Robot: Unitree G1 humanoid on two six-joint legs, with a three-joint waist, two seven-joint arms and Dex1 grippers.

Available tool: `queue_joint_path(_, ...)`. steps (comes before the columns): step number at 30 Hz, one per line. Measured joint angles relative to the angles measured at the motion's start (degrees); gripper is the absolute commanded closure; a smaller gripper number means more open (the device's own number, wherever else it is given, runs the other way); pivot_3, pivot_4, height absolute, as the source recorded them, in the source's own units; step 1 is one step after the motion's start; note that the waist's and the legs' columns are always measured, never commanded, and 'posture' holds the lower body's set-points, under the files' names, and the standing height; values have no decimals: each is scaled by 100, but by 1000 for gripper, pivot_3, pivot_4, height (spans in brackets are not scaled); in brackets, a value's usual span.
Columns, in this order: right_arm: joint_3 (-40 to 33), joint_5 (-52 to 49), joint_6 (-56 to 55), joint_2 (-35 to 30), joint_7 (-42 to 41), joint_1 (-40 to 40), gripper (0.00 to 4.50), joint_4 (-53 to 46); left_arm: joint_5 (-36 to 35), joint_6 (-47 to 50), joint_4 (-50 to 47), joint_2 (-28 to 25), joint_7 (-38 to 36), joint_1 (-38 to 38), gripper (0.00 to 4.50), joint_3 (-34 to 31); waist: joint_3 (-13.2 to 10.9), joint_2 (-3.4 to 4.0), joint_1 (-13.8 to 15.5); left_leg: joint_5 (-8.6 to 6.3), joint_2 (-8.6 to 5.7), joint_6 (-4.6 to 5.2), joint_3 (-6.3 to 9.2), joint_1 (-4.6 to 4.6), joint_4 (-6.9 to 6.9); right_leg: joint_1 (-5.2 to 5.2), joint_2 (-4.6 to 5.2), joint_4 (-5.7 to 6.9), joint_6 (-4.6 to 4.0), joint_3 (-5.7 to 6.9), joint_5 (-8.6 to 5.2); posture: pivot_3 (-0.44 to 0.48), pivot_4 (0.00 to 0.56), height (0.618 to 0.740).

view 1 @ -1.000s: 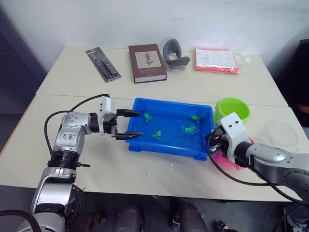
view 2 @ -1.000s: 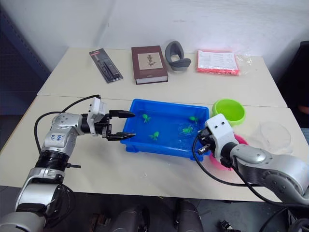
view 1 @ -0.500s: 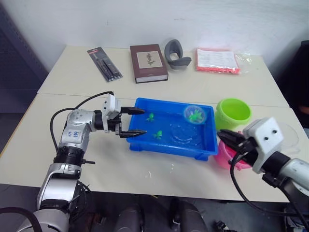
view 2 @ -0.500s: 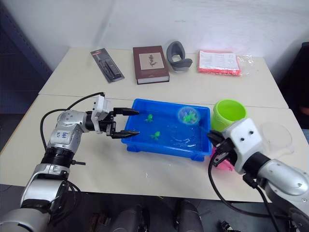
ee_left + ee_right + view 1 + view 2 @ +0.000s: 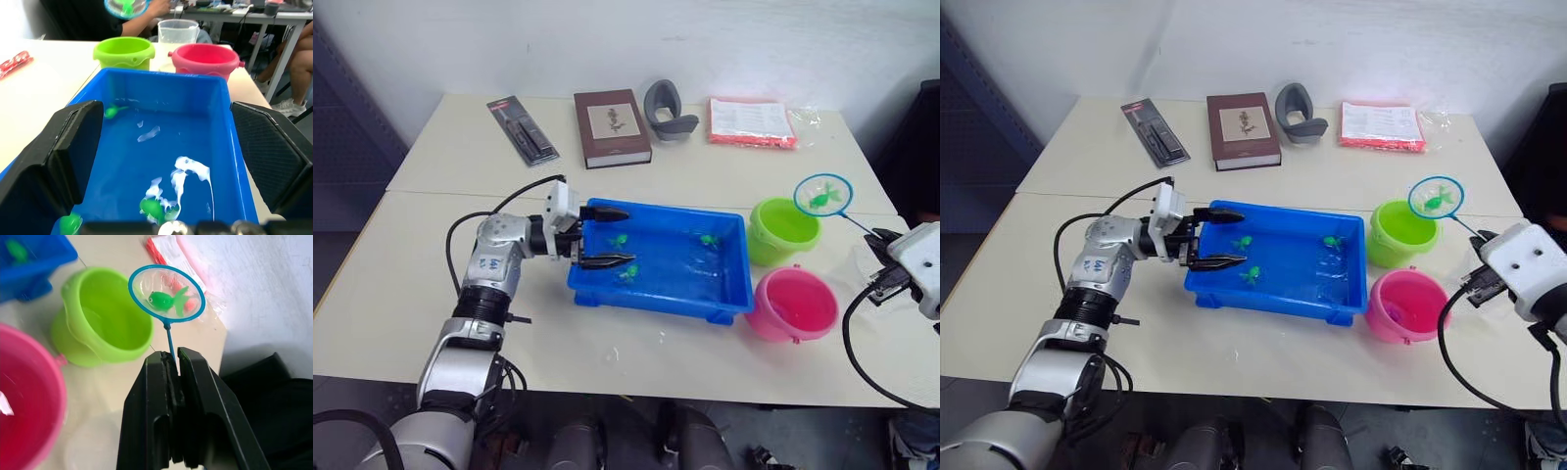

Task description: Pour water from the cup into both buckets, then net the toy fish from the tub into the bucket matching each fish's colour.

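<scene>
Net [image 5: 823, 194] up in the air just beyond the green bucket [image 5: 783, 228], one green fish [image 5: 167, 300] in the mesh; right gripper [image 5: 175, 363] clamped on its handle. Pink bucket [image 5: 792, 303] nearer, right of the blue tub [image 5: 658, 295]; three green fish [image 5: 620, 240] left in the water. Left gripper [image 5: 611, 236] spread wide at the tub's left end, gripping nothing. Clear cup [image 5: 178, 30] right of the buckets. Far side of the beige table [image 5: 431, 284]: book [image 5: 611, 126], grey holder [image 5: 668, 110], black pack [image 5: 522, 128], red packet [image 5: 751, 121]. White wall behind.
</scene>
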State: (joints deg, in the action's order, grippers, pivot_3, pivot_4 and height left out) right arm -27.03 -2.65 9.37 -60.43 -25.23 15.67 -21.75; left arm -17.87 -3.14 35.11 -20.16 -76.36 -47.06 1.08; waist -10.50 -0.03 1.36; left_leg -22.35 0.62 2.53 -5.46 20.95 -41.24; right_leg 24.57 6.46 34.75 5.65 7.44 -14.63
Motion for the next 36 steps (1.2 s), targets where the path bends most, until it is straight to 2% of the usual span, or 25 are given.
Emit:
queue_joint_path(1, 205, 712, -697, -231, 230, -7, 4500, 407, 0, -16, 19, 7, 4, -4, 34, -3, 0, 0, -2, 0, 0, -1, -1, 0, -1, 0, 1, 0, 0, 0, 0, 0, 150, 740)
queue_joint_path(5, 536, 2402, -2163, -769, 998, -177, 4500, 1378, 1, -53, 56, 26, 6, -5, 34, -3, 0, 1, -5, 3, 3, -5, -1, -1, 1, 0, 3, 0, 0, 0, 0, 0, 150, 740)
queue_joint_path(9, 883, 3470, -3107, -939, 1656, -406, 4500, 1884, 1, -57, 54, 63, 19, -4, 34, -1, 0, 1, 3, 9, 6, -14, 3, 2, 4, -1, 0, -1, 0, 7, 0, 0, 150, 740)
queue_joint_path(15, 944, 4091, -3885, -1102, 2128, -345, 4500, 2681, 0, -32, -64, 123, 76, 49, 34, -1, 0, 1, 0, 9, 6, -14, 3, 4, 4, -2, 0, -4, 0, 7, 0, 0, 150, 740)
queue_joint_path(20, 792, 3849, -4074, -1065, 2116, -359, 4500, 2931, 0, 3, -117, 135, 118, 116, 34, -1, 0, 3, -11, 10, 7, -15, 2, 0, 6, -2, -1, -3, 0, 5, 0, 0, 150, 740)
queue_joint_path(23, 486, 2256, -3548, -426, 1450, -587, 4500, 2372, 0, 8, -119, 108, 130, 171, 34, -3, 0, 3, -15, 11, 12, -16, 6, 0, 5, -3, -7, -4, 0, 6, 0, 0, 150, 740)
queue_joint_path(26, 475, 124, -2195, 102, 463, -673, 4500, 1049, 4, 2, -116, -95, 126, 172, 34, -11, 1, 5, -22, 11, 19, -17, 10, -2, 3, -3, -12, 2, -2, 8, 0, 0, 150, 740)
queue_joint_path(29, 474, -1651, -577, 295, 15, -781, 4500, -70, 7, -7, -106, -350, 116, 220, 34, -68, 0, 6, 0, 11, 15, -15, 13, -1, -5, -3, -3, 7, -4, 10, 1, 0, 150, 740)
queue_joint_path(32, 498, -3330, 1179, 232, 127, -915, 4500, -1170, 12, -13, -44, -554, 77, 238, 34, -110, 0, 6, 29, 9, 13, -10, 25, 8, -15, -3, 4, 9, -5, 19, 2, 0, 150, 740)
queue_joint_path(36, 987, -5274, 3426, -58, 1130, -1449, 4500, -2075, 20, -45, -11, -706, 17, 231, 34, -146, 0, 4, 32, 5, 9, -3, 32, 13, -22, -7, 15, 5, -7, 20, 2, 0, 150, 740)
